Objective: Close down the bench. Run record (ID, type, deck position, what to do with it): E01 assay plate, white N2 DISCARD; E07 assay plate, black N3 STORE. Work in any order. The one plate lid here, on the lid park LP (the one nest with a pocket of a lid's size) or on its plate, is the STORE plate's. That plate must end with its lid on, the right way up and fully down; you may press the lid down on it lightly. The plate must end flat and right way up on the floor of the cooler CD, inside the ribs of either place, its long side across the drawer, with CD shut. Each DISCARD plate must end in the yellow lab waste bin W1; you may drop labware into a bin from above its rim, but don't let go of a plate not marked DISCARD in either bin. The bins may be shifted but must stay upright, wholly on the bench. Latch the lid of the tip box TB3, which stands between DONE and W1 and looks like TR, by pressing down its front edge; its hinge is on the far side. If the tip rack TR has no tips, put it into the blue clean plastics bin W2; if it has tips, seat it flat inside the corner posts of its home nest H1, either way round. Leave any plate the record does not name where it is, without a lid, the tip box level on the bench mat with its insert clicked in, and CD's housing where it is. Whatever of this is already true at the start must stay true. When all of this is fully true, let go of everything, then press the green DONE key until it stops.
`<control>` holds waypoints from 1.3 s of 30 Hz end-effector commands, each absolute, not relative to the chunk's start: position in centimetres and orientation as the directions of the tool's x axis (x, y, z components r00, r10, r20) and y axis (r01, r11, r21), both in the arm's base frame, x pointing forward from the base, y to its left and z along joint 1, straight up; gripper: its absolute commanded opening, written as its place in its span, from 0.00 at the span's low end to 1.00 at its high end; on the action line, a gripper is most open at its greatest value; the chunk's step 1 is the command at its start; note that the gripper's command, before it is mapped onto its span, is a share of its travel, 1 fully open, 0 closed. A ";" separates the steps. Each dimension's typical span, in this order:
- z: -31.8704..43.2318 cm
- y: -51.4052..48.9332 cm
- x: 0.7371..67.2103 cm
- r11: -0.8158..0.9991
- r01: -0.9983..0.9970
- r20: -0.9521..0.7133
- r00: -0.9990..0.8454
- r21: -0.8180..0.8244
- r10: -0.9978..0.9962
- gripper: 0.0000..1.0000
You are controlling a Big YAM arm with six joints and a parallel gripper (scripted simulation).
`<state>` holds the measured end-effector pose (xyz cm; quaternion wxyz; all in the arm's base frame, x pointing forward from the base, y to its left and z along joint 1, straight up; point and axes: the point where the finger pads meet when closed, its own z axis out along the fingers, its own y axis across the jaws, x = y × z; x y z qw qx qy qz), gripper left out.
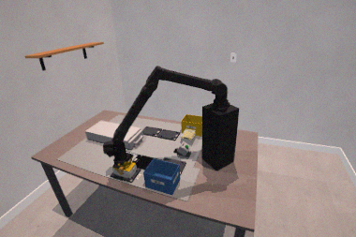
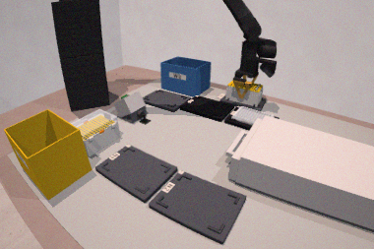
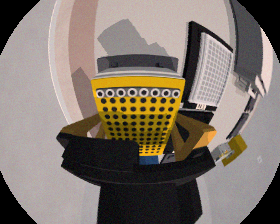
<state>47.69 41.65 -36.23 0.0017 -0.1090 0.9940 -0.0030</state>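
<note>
The yellow-topped tip rack TR [image 1: 125, 168] [image 2: 244, 94] [image 3: 134, 112] sits on a dark nest at about the middle of the mat's near edge in the top view. Its holes look dark, with pale ones along the far row. My gripper [image 1: 123, 160] [image 2: 244, 86] [image 3: 138, 113] is open, its yellow fingers straddling the rack's sides. A white well plate [image 2: 247, 114] [image 3: 211, 66] lies beside the rack. A black flat plate or lid [image 2: 209, 107] lies next to that. The yellow bin W1 [image 2: 44, 150] [image 1: 192, 123] and the blue bin W2 [image 2: 184, 76] [image 1: 161, 175] stand upright.
The tip box TB3 [image 2: 98, 130] [image 1: 188, 135] stands between W1 and the DONE key block [image 2: 130, 106] [image 1: 184, 151]. The long white cooler CD [image 2: 305, 164] [image 1: 112, 133] is shut. Two empty grey nests [image 2: 137, 170] [image 2: 197, 204] lie in front. The black arm tower [image 2: 81, 51] stands behind.
</note>
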 end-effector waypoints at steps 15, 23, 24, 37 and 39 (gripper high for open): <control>-33.4 42.5 49.5 0.980 -0.197 -0.035 -0.980 0.009 -0.196 1.00; -32.2 42.6 49.4 0.980 -0.197 -0.035 -0.980 0.009 -0.196 1.00; -32.0 42.5 49.4 0.980 -0.197 -0.033 -0.980 0.008 -0.196 1.00; -30.0 42.8 49.6 0.980 -0.198 -0.043 -0.979 0.014 -0.197 1.00; -29.7 42.8 49.6 0.980 -0.198 -0.041 -0.980 0.013 -0.197 1.00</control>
